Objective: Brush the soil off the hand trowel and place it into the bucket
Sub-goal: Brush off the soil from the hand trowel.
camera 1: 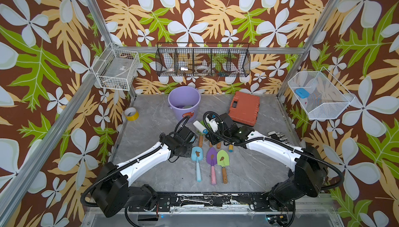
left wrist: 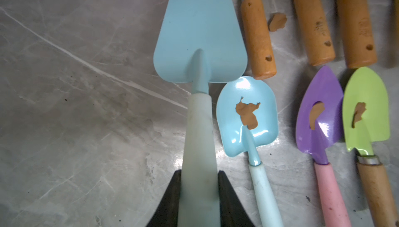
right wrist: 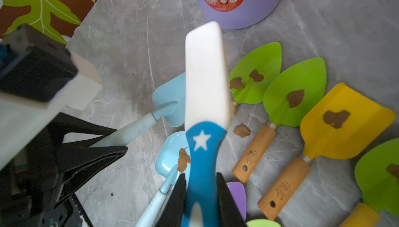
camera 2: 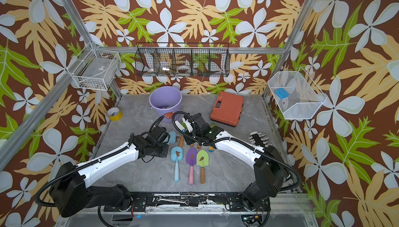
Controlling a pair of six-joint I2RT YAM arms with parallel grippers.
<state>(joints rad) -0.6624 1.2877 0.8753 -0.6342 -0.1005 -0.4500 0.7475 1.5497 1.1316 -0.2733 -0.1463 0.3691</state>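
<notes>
Jaws of the left gripper (left wrist: 199,171) are clamped close on the pale handle of a light-blue flat pointed metal hand trowel (left wrist: 199,31), gripped low on the handle so the blade stands well out ahead. The blade face shown to the left wrist camera carries no soil. The right gripper (right wrist: 200,175) is likewise closed, on the blue star-marked handle of a white flat-headed brushing tool (right wrist: 205,74). In the right wrist view its head overlaps the held blade, but contact cannot be confirmed. One loose brown soil clump (right wrist: 241,130) lies on the grey marbled table (left wrist: 75,107) beside a wooden handle. Just beside the held trowel rest a small blue scoop (left wrist: 246,115), a purple trowel with pink handle (left wrist: 319,115) and several green and yellow ones, most bearing soil. The round lilac plastic bucket (camera 1: 176,112) stands upright beyond both grippers, near but apart. Assessment: brushing of this trowel appears finished on the visible face; transfer to the bucket remains. Hazards: the right arm and brushing tool sit close beside the path to the bucket, so a direct carry risks a clash of arms. The long overhang could let the trowel pivot in the jaws. A low path would drag across soiled neighbours. A blade striking the rim might tip the bucket.
</notes>
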